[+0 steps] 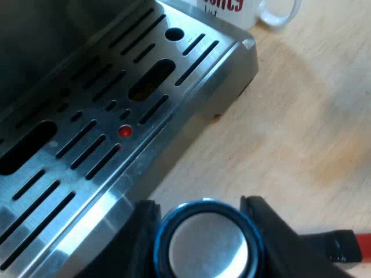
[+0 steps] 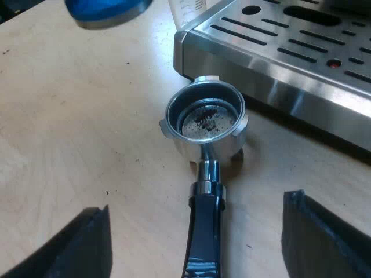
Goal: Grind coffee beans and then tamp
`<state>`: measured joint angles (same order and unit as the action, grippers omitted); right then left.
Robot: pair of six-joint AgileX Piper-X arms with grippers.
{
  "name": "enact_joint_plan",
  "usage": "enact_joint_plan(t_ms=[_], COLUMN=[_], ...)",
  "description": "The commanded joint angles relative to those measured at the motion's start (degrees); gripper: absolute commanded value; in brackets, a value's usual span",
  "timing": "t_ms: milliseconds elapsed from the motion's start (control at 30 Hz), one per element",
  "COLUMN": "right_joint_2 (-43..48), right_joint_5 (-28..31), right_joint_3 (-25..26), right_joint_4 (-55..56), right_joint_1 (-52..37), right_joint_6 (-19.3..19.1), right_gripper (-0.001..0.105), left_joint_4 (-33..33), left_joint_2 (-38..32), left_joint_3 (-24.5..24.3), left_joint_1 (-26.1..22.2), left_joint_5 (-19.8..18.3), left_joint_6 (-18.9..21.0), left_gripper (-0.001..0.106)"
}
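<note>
My left tool (image 1: 200,205) is clamping the blue tamper (image 1: 203,243), 2 fingers pressing on its sides, metal end showing. It's hanging near the drip tray edge of the espresso machine (image 1: 116,116), close to a red-and-black item.

My right tool (image 2: 196,205) is standing wide open, gripping nothing, straddling the dark handle of the metal holder (image 2: 204,124). The holder is lying on the table (image 2: 69,145) just beside the machine's corner, basket up, with only a few dark crumbs inside. I'm judging the grind as not done yet.

Handling: the holder is looking rigid and heavy at the basket end, so I'm aiming for the handle near its metal collar. Its glossy surface may be slipping. The tamper is stiff and smooth-sided, needing a firm squeeze.

In the way: the measuring glass (image 2: 188,11) is sitting at the machine's corner, likely fragile. The mug (image 1: 255,11) is standing at another tray corner. The tray edge is crowding the holder's lift path.
</note>
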<state>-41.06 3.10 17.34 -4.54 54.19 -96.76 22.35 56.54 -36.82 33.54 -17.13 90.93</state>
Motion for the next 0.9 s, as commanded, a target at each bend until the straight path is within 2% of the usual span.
enact_joint_plan(t_ms=[33, 233, 900], right_joint_2=[0.13, 0.13, 0.13], right_joint_5=[-0.34, -0.34, -0.34], right_joint_3=[0.1, 0.13, 0.13], right_joint_4=[-0.86, -0.7, -0.7], right_joint_1=[-0.22, -0.22, -0.22], right_joint_6=[-0.66, -0.66, -0.66], right_gripper=[0.063, 0.063, 0.063], left_joint_4=[-2.22, -4.71, -7.26], left_joint_2=[1.33, 6.44, 15.11], left_joint_3=[-1.62, -2.46, -2.46], left_joint_1=[2.0, 6.18, 6.28], left_joint_5=[0.22, 2.67, 3.66], left_joint_6=[-0.37, -1.3, -1.3], left_gripper=[0.005, 0.005, 0.005])
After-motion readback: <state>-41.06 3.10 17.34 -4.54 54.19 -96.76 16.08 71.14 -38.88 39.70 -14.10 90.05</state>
